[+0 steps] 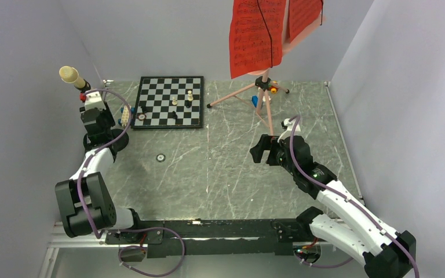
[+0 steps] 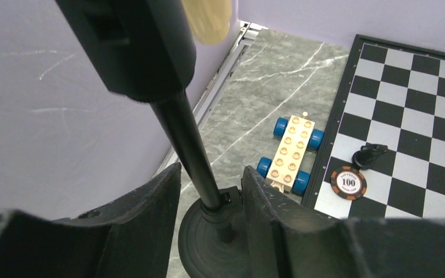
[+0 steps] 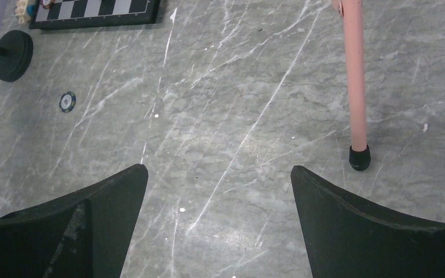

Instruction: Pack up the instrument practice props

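The microphone has a cream foam head (image 1: 68,74) (image 2: 208,20) and a black pole (image 2: 188,139) on a round base (image 2: 205,249) (image 3: 13,55), close to the left wall. My left gripper (image 2: 211,174) straddles the pole well above the base. Its right finger touches the collar, and floor shows between the left finger and the pole. The pink music stand (image 1: 263,87) stands at the back right and holds red sheet-music pages (image 1: 256,37). My right gripper (image 1: 259,149) (image 3: 217,174) hangs open and empty over bare floor, left of one pink leg (image 3: 354,75).
A chessboard (image 1: 171,101) (image 2: 417,87) with pieces lies at the back centre. A cream brick car with blue wheels (image 2: 292,150) sits by its left edge. One poker chip (image 2: 348,182) lies on the board and another (image 1: 160,157) (image 3: 66,101) on the floor. Grey walls enclose both sides.
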Tool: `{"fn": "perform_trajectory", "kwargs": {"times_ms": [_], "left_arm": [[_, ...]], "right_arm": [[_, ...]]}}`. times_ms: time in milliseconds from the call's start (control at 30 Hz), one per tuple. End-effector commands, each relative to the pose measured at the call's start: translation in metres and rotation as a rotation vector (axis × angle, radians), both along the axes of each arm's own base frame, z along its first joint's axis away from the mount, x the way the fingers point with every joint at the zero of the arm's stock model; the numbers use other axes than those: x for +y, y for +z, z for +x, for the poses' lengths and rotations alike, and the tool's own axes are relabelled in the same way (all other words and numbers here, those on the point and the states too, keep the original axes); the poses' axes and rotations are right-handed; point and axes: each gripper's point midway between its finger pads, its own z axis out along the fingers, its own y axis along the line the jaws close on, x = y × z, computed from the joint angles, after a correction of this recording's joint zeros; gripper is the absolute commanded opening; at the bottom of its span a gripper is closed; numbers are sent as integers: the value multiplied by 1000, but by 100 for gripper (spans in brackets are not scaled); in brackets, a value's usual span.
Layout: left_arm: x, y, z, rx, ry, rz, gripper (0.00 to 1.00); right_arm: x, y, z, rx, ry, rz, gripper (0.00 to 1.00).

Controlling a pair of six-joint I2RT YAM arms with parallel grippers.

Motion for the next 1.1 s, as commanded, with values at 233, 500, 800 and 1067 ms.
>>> {"fn": "perform_trajectory", "kwargs": {"times_ms": [233, 500, 800, 1067], "left_arm": [[-2, 33, 20, -84, -60, 40, 28], [-4, 40, 19, -96, -73, 54, 0], [-16, 83, 8, -206, -104, 37, 0], [-37, 144, -19, -362, -149, -8, 0]], "right_arm": [[0, 3, 2, -13, -3, -4, 100], [0, 3, 2, -12, -4, -5, 100], [0, 6, 2, -20, -1, -1, 100], [3, 7, 3, -20, 11, 4, 100]]}}
